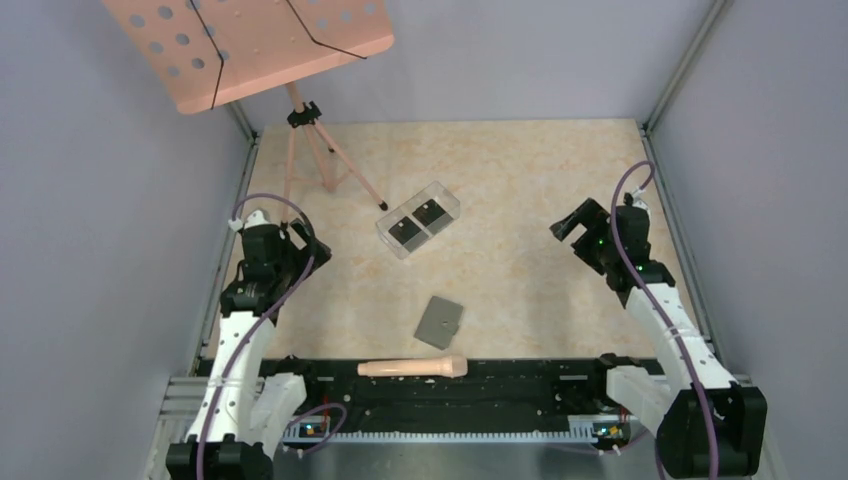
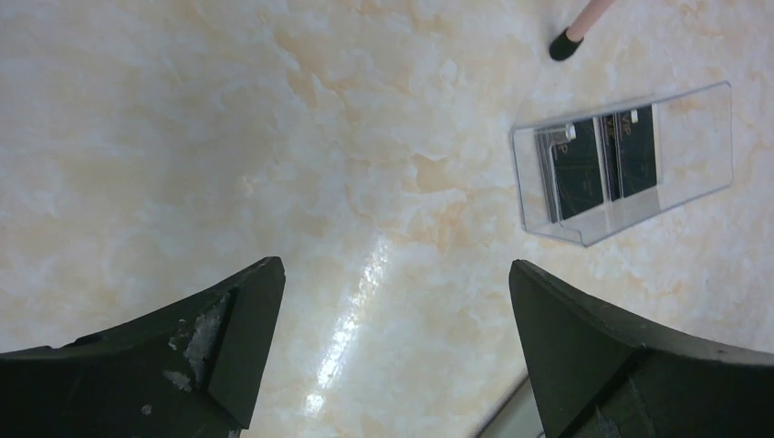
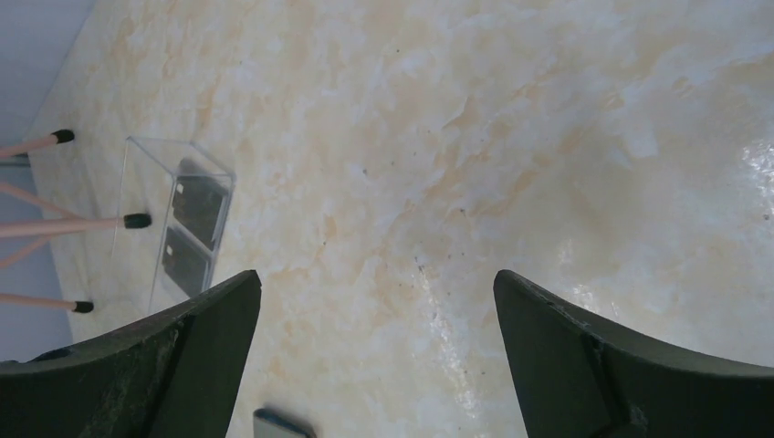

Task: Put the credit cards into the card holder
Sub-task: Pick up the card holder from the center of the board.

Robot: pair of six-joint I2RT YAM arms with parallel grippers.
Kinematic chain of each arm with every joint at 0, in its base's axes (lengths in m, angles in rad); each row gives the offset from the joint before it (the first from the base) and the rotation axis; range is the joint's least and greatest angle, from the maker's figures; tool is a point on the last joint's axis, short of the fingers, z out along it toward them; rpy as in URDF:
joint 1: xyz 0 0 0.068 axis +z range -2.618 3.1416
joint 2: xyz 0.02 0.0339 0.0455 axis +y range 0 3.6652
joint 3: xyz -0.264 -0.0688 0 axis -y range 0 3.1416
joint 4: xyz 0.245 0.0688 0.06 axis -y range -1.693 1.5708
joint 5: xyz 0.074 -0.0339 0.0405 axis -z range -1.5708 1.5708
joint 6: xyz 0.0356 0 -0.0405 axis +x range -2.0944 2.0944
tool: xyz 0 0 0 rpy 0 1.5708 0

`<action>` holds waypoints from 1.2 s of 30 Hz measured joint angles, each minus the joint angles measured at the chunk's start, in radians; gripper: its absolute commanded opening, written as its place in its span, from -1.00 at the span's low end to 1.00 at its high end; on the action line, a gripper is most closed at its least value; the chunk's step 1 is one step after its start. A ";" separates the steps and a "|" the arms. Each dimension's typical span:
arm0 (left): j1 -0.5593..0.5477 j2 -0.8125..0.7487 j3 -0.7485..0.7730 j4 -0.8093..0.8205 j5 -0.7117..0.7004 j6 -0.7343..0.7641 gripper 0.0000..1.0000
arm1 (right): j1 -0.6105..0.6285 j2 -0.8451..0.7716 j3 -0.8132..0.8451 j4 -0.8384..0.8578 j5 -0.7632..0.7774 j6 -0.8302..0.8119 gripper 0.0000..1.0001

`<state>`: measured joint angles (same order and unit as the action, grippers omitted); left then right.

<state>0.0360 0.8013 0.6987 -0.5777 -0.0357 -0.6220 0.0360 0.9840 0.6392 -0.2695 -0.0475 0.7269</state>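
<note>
Two black credit cards [image 1: 418,222] lie side by side inside a clear plastic box [image 1: 441,197] near the table's middle. They also show in the left wrist view [image 2: 602,164] and in the right wrist view [image 3: 193,228]. The gray card holder [image 1: 440,321] lies folded flat on the table nearer the front; its corner [image 3: 278,424] shows at the bottom of the right wrist view. My left gripper [image 1: 300,240] is open and empty at the left, away from the box. My right gripper [image 1: 570,228] is open and empty at the right.
A pink music stand [image 1: 250,40] on a tripod stands at the back left, one foot [image 1: 382,204] close to the clear box. A peach cylinder [image 1: 412,368] lies on the black rail at the table's front edge. Gray walls close in both sides.
</note>
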 measured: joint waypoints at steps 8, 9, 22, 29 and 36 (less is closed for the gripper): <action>0.000 -0.042 -0.001 -0.031 0.150 -0.003 0.98 | 0.000 -0.049 -0.037 -0.037 -0.101 -0.007 0.97; 0.000 -0.047 -0.003 -0.022 0.175 -0.005 0.98 | 0.000 -0.049 -0.037 -0.040 -0.114 -0.011 0.98; -0.228 0.164 -0.030 0.067 0.425 -0.027 0.95 | 0.012 0.069 -0.037 -0.042 -0.363 -0.029 0.96; -0.405 0.372 -0.008 0.150 0.500 -0.062 0.78 | 0.190 0.207 -0.037 -0.020 -0.420 -0.014 0.88; -0.497 0.561 -0.027 0.265 0.551 -0.124 0.61 | 0.388 0.375 -0.037 0.080 -0.487 0.085 0.70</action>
<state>-0.4610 1.3624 0.6716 -0.3126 0.5156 -0.7456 0.4240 1.3590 0.6022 -0.1890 -0.5346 0.8116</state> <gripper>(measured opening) 0.839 0.888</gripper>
